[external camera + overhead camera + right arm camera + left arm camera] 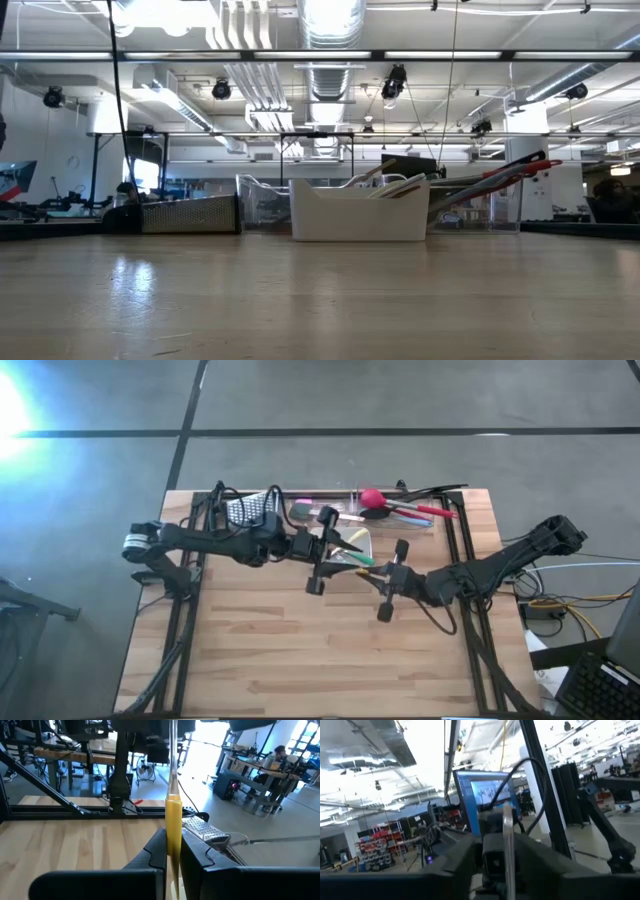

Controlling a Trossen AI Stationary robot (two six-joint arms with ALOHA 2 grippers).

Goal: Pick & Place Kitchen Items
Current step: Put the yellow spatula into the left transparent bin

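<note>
Steel glints at the upper left of the high view, where the box grater (252,508) lies. Right of it, at centre, the left tool (322,550) hangs over the white tray (362,540); its wrist view shows a thin pale utensil handle (508,845) between its parts, but whether it pinches I cannot tell. Further right, the right tool (392,578) is pressed together on a yellow-handled utensil (173,832). Red spatulas (420,510) rest in the clear bin (352,492) at upper centre. This looks like mid-transfer; next, carry the yellow piece over a container and release.

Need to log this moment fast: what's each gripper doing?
Left gripper: partly open; whether it is moving cannot be told.
Right gripper: shut on the yellow-handled utensil.
</note>
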